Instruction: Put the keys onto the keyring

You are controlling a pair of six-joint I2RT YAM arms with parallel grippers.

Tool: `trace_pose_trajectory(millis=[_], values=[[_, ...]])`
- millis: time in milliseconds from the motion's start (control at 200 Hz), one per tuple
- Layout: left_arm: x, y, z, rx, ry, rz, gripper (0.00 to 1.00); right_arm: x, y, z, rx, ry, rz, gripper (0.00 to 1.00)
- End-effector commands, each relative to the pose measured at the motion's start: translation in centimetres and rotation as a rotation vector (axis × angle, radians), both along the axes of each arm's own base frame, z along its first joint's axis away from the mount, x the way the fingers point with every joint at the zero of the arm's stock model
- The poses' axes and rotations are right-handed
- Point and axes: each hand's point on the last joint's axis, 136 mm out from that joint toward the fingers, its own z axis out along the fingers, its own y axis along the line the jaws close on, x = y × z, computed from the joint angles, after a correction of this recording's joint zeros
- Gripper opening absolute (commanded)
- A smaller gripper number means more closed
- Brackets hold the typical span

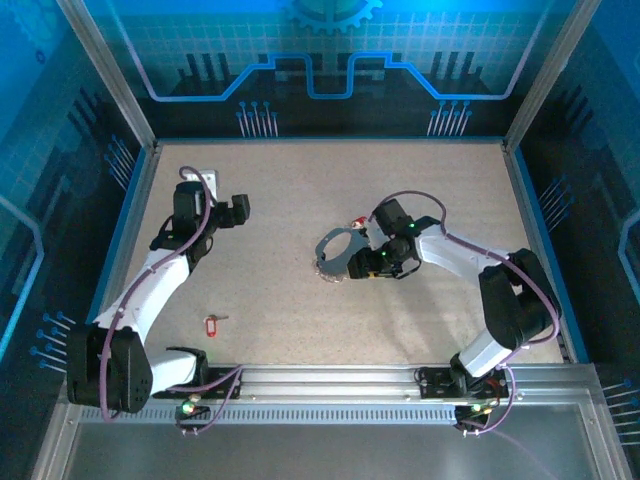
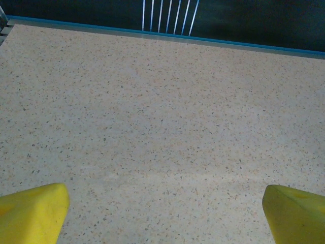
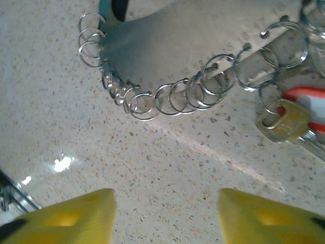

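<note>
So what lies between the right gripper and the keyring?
Nothing but bare table, seen in the right wrist view, separates the right gripper from the keyring.

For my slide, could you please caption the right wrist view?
Yellow-fingered claw hovers over flat grey keyring edged with silver wire rings; red-tagged metal key nearby.

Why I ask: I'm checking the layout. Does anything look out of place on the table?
One red-tagged key lies alone near the left arm, far from the keyring at mid-table. Another key sits right beside the keyring. Nothing looks damaged or spilled.
</note>
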Motion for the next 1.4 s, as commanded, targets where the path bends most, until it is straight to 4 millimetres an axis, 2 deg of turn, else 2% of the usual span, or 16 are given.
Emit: trace_pose_trajectory(millis=[0, 60, 115, 235, 365, 425, 630, 840, 1056, 1251, 1396], values=[[0.3, -0.1, 1.9, 0.003, -0.045, 0.004, 0.99, -0.6, 1.1, 0.8, -0.05, -0.022, 0.032, 0.48], [0.2, -0.2, 2.0, 0.003, -0.048, -0.001, 0.99, -0.3, 2.1, 0.9, -0.086, -0.057, 0.057, 0.43], [0.2, -0.2, 2.3, 0.004, -0.056, -0.005, 0.99, 0.3, 2.6, 0.6, -0.141, -0.095, 0.078, 0.32], [0.2, 0.2, 2.2, 0.017, -0.059, 0.012, 0.99, 2.4, 2.8, -0.5, -0.271, -0.155, 0.087, 0.24], [0.1, 0.1, 2.3, 0.016, -0.059, 0.009, 0.99, 4.4, 2.1, -0.4, -0.363, -0.202, 0.061, 0.26], [0.0, 0.2, 2.4, 0.016, -0.062, 0.012, 0.99, 4.7, 1.8, -0.5, -0.397, -0.204, 0.071, 0.27], [0.1, 0.0, 2.4, 0.007, -0.061, 0.005, 0.99, 4.2, 1.7, -2.5, -0.472, -0.172, 0.106, 0.29], [-0.1, 0.2, 2.8, 0.02, -0.075, 0.009, 0.99, 4.1, 0.6, -3.3, -0.546, -0.176, 0.094, 0.25], [-0.1, 0.1, 2.8, 0.015, -0.071, 0.006, 0.99, 4.7, -0.1, -3.0, -0.595, -0.198, 0.085, 0.19], [-0.1, 0.1, 2.7, 0.016, -0.072, 0.004, 0.99, 5.1, 0.8, -2.6, -0.562, -0.203, 0.08, 0.15], [-0.1, 0.1, 2.7, 0.018, -0.071, 0.005, 0.99, 5.6, 1.3, -2.0, -0.54, -0.214, 0.073, 0.16]])
